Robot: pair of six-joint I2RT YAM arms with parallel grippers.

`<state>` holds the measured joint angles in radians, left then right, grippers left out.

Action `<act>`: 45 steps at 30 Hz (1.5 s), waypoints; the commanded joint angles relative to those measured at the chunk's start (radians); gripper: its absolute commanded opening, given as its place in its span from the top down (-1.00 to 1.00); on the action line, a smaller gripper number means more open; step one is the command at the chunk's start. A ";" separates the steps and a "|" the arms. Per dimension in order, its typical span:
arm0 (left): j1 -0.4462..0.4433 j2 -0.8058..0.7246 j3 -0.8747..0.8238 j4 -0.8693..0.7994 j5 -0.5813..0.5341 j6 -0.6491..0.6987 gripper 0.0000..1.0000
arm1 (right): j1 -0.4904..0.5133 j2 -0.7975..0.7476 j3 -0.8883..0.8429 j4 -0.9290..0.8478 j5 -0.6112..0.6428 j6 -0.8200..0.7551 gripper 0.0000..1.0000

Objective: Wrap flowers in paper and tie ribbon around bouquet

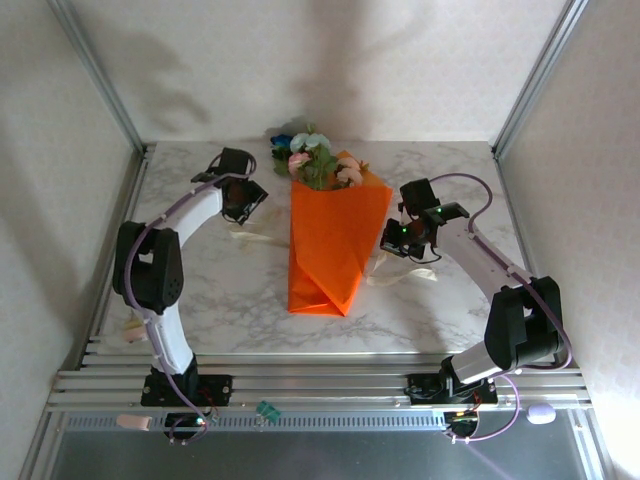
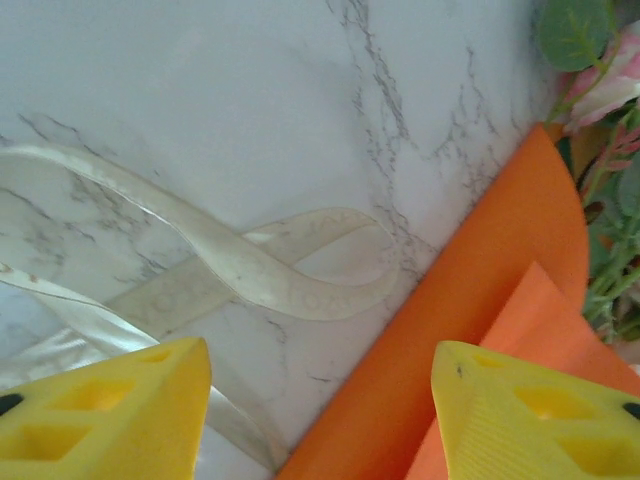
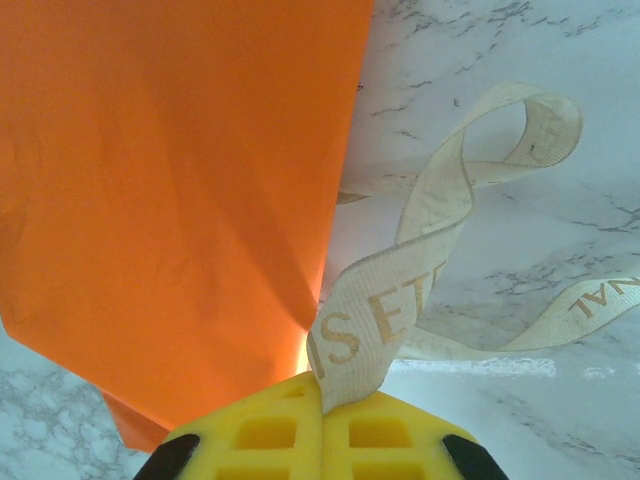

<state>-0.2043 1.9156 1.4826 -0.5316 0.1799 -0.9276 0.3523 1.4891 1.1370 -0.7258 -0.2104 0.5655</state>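
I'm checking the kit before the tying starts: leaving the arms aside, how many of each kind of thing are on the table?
Orange paper sheet: 1
Bunch of flowers: 1
Ribbon: 1, seemingly a single strip, showing on both sides of the paper
Small pale thing at the table's front left: 1
Total: 4

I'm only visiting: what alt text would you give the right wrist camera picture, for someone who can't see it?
The yellow right claw is shut on a cream, lettered ribbon, which loops away over the marble table. The orange paper lies to the left of the ribbon.
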 commanded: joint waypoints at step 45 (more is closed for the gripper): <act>-0.406 0.101 0.551 -0.039 0.206 0.480 1.00 | 0.017 -0.099 -0.024 -0.030 -0.050 -0.018 1.00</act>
<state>-0.5743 1.9251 2.0052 -0.5785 0.2211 -0.4934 0.3588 1.4330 1.1358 -0.7296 -0.2398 0.5644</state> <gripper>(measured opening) 0.013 0.056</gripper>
